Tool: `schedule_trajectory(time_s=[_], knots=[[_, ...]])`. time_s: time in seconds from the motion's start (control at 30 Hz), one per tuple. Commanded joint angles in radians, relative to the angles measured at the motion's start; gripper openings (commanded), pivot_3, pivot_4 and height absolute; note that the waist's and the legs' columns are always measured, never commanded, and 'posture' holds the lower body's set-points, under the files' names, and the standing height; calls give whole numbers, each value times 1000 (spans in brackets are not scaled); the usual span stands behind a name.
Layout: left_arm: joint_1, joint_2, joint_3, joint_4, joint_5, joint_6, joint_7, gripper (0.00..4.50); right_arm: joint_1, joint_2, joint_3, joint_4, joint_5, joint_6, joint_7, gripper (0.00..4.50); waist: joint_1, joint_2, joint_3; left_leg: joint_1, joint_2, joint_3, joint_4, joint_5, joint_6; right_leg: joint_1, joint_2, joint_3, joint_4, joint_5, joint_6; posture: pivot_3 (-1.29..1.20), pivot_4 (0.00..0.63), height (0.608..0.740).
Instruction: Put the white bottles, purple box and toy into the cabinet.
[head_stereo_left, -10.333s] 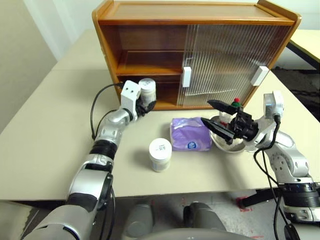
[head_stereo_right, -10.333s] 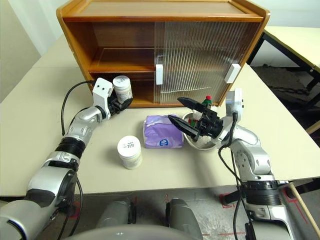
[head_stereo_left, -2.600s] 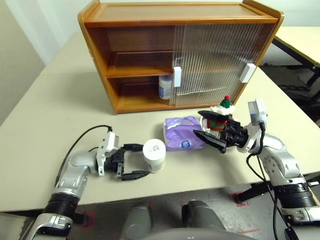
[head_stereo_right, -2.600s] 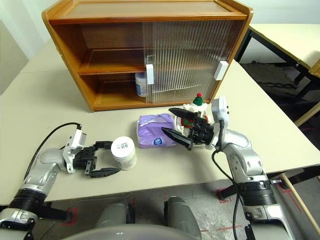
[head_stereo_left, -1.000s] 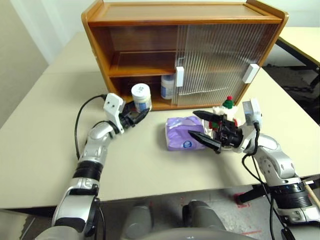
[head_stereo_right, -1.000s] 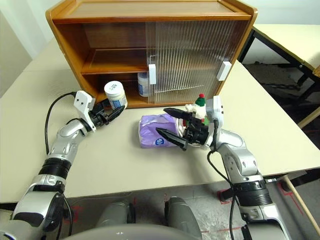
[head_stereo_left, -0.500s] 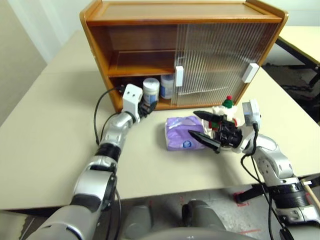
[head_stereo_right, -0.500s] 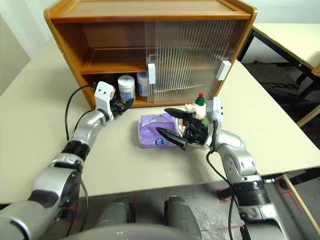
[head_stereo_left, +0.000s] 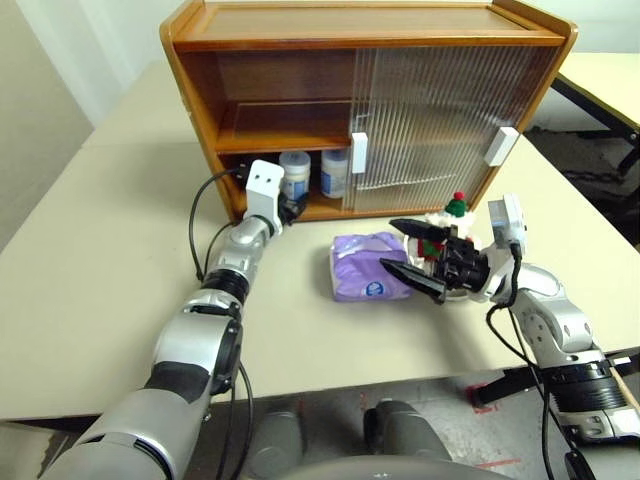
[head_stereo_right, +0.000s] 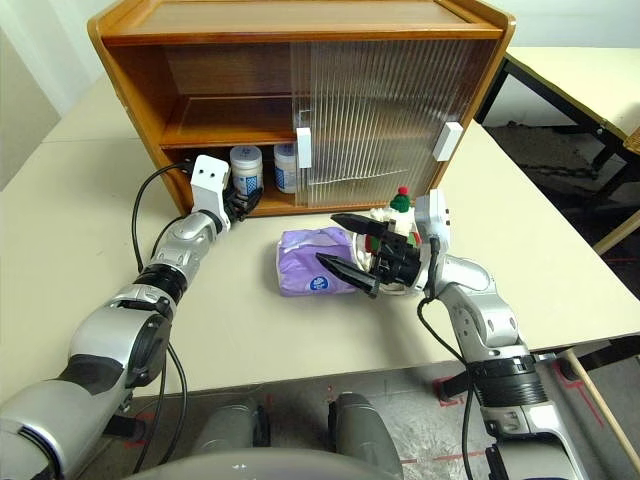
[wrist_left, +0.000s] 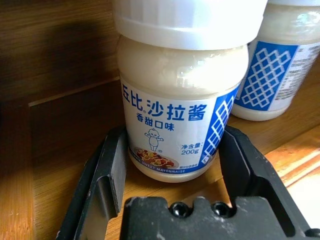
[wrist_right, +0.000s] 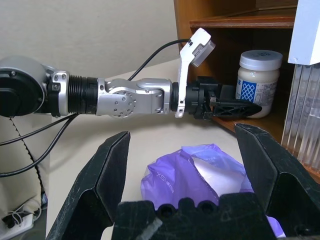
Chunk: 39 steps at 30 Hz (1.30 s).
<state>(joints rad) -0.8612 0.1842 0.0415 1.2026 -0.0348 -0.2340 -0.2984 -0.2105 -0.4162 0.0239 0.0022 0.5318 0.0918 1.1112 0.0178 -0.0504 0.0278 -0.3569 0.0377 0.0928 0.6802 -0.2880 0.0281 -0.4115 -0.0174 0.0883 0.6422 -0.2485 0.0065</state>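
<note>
- Bottles: two white ones stand side by side on the cabinet's (head_stereo_left: 300, 30) bottom shelf, in its open left half.
- The near bottle (wrist_left: 182, 95) is upright on the shelf wood, just inside the cabinet's front edge, with the left gripper (head_stereo_left: 290, 205) around it.
- Left jaws: set about as wide as the bottle, one black finger (wrist_left: 107, 175) on each side of its base. Whether the pads press the plastic or stand just off it, I cannot tell.
- The far bottle (head_stereo_left: 334, 172) stands just beside the first, next to the white handle (head_stereo_left: 358, 152) of the cabinet's ribbed door (head_stereo_left: 430, 120).
- Box (head_stereo_left: 365, 268): lilac, lying flat on the surface (head_stereo_left: 90, 260) in front of the cabinet, below that handle.
- Toy (head_stereo_left: 448, 216): upright on the surface in front of the cabinet's closed right half, close behind the right gripper.
- Right gripper (head_stereo_left: 405, 252): hangs over the box's edge farthest from the cabinet's open half, pointing across it. Its jaws are spread wide with nothing between them.
</note>
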Motion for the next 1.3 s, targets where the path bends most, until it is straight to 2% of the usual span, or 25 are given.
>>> schedule_trajectory(time_s=[0.03, 0.4, 0.53, 0.8, 0.9, 1.23, 1.3], knots=[[-38, 6, 15, 32, 11, -17, 11, 2990, -1, -11, -15, -1, -4, 1, -1, 4500, 0, 0, 0, 0, 0, 0, 0, 0, 0, 0, 0, 0, 0, 0, 0, 52, 0, 740], [-58, -7, 27, 75, 14, 13, 17, 2990, 26, -24, -21, -28, 0, 2, -12, 4500, -3, 0, 0, 0, 0, 0, 0, 0, 0, 0, 0, 0, 1, 0, 0, 34, 0, 740], [-49, -10, 32, 70, 8, 11, 6, 4417, 27, -24, -19, -27, 0, 1, -13, 4500, -3, 0, 0, 0, -1, 0, 0, 0, 0, 0, 0, 0, 0, 0, 0, 41, 0, 740], [23, -16, 50, -22, -22, -6, -42, 4486, -6, 0, -1, -1, -6, -4, -12, 4500, -2, 0, 0, 0, -1, 0, 0, 0, 0, 0, 0, 0, 1, 0, 0, 68, 0, 740], [88, -19, 48, -128, -36, 10, -70, 4486, -5, 3, -1, 5, -7, -7, -7, 4500, 0, 0, 0, 0, -1, 0, 0, 0, 0, 0, 0, 0, 1, 1, 0, 84, 0, 740], [485, 23, -9, -839, -95, 269, -182, 4486, -40, 22, -10, 49, 1, -16, 10, 4500, 1, 0, 0, 2, 6, 1, 0, 0, 0, 0, 0, 1, 2, 2, -1, 113, 0, 740], [534, 34, -19, -952, -113, 317, -206, 3922, -40, 24, -9, 56, -1, -18, 16, 4500, 1, 0, -1, 2, 6, 1, 0, 0, 0, 0, 0, 1, 2, 2, -2, 117, 0, 740]])
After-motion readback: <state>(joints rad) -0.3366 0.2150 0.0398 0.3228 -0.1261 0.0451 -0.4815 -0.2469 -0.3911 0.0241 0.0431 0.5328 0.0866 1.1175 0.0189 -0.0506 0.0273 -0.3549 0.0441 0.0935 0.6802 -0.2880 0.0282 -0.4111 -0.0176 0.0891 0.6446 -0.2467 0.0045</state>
